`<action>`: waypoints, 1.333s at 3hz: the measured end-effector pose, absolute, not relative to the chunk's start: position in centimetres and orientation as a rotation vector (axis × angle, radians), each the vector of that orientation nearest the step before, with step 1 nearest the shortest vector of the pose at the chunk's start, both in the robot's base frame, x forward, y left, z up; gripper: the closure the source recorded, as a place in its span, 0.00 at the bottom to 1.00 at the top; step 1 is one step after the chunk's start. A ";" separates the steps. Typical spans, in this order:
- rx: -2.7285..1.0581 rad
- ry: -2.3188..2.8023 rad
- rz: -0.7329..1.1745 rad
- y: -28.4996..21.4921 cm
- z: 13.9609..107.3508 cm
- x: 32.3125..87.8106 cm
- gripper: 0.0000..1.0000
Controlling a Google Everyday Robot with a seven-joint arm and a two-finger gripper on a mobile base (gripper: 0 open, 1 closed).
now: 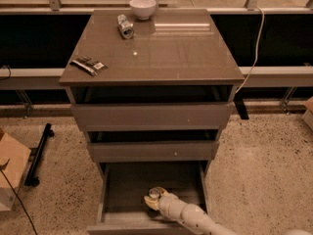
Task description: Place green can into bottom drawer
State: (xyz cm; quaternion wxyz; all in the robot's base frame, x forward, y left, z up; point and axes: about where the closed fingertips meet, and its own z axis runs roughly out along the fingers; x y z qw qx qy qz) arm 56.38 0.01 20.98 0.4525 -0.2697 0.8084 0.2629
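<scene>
The green can stands upright inside the bottom drawer, toward the front and a little right of the middle. Only its silver rim and top show clearly; the body below is covered by the tool and by shadow. The gripper is down in that drawer and opening at the can, with its pale fingers letting go of the sides just under the rim. The white arm reaches in from the lower right, over the drawer's front edge. Whether the can's base touches the drawer floor cannot be told.

There are three drawers, all pulled out to some degree. The bottom one is open furthest, the middle drawer less, and the top drawer only slightly. The cabinet top carries three things: one white bowl at the back edge, one small silver can lying on its side just in front of the bowl, and one dark packet near the front left corner. On the speckled floor to the left sits one cardboard box. One white cable hangs down on the right behind the cabinet.
</scene>
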 end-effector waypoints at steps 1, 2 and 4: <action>-0.654 2.025 0.639 -0.1 19.6 56.7 0.26; -0.662 2.040 0.645 0.3 18.7 57.1 0.05; -0.665 2.044 0.648 0.4 18.5 57.3 0.00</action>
